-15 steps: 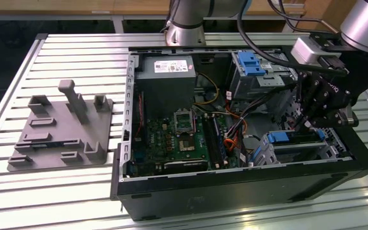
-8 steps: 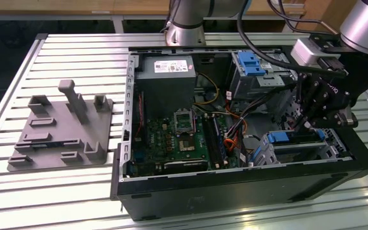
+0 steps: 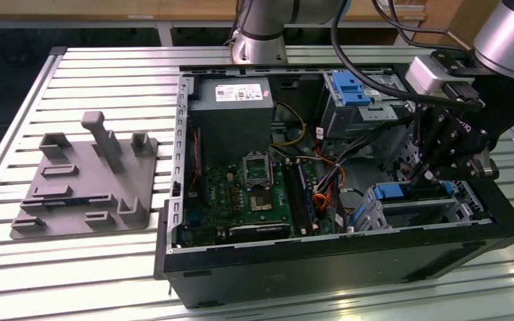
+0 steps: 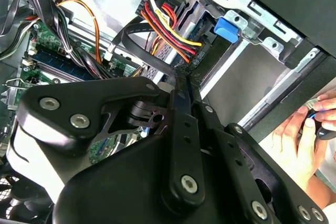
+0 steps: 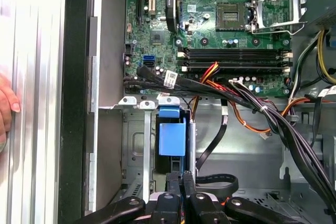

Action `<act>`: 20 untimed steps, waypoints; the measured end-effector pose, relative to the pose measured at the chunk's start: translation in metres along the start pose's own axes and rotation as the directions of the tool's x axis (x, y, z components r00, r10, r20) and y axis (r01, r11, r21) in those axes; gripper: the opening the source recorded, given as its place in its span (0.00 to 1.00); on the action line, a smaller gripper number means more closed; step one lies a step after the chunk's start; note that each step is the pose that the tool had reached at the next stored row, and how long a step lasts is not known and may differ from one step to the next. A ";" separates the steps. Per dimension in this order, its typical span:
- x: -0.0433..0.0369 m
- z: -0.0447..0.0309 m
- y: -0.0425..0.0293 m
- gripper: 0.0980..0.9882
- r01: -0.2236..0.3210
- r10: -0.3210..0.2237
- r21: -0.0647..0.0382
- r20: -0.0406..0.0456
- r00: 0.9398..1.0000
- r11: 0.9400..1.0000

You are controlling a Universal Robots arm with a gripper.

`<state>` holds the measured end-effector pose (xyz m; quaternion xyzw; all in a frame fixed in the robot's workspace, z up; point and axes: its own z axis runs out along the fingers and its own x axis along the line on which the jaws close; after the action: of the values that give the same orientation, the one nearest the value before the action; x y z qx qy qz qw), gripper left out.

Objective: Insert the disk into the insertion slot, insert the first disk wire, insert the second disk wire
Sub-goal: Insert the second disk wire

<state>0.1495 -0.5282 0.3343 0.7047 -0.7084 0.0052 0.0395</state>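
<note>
From my station I see the slatted metal tabletop [image 3: 96,73] carrying an open black computer case [image 3: 328,261], with a grey fixture plate [image 3: 83,184] lying beside it toward the exterior view's left. Inside the case sit the green motherboard [image 3: 257,194], the grey power supply [image 3: 232,107] and a taller grey cage with a blue latch [image 3: 351,93]. The insertion slot [image 3: 427,207], a silver perforated cage, sits at the case corner toward the exterior view's right, and the disk [image 3: 400,192] rests inside it, its blue caddy end showing; in the first wrist view that blue caddy [image 5: 172,135] stands framed by the cage rails. My end effector [image 3: 422,179] hangs just above the disk's end, and in the first wrist view its fingers [image 5: 179,179] are pressed together just beside the caddy; whether they pinch anything I cannot tell. Bundled cables [image 5: 252,103] run nearby. A person's hand [image 4: 302,140] rests outside the case wall.
</note>
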 end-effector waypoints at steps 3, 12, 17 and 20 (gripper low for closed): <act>0.0002 0.0003 -0.0003 0.05 0.000 0.000 0.000 0.000 1.000 1.000; 0.0006 0.0003 -0.0004 0.05 0.003 -0.003 0.000 0.000 1.000 1.000; 0.0012 0.0003 -0.0004 0.05 0.010 -0.010 0.001 -0.001 1.000 1.000; 0.0012 0.0009 -0.0004 0.05 0.015 -0.015 0.001 -0.002 1.000 1.000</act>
<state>0.1499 -0.5294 0.3335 0.7101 -0.7029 0.0058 0.0398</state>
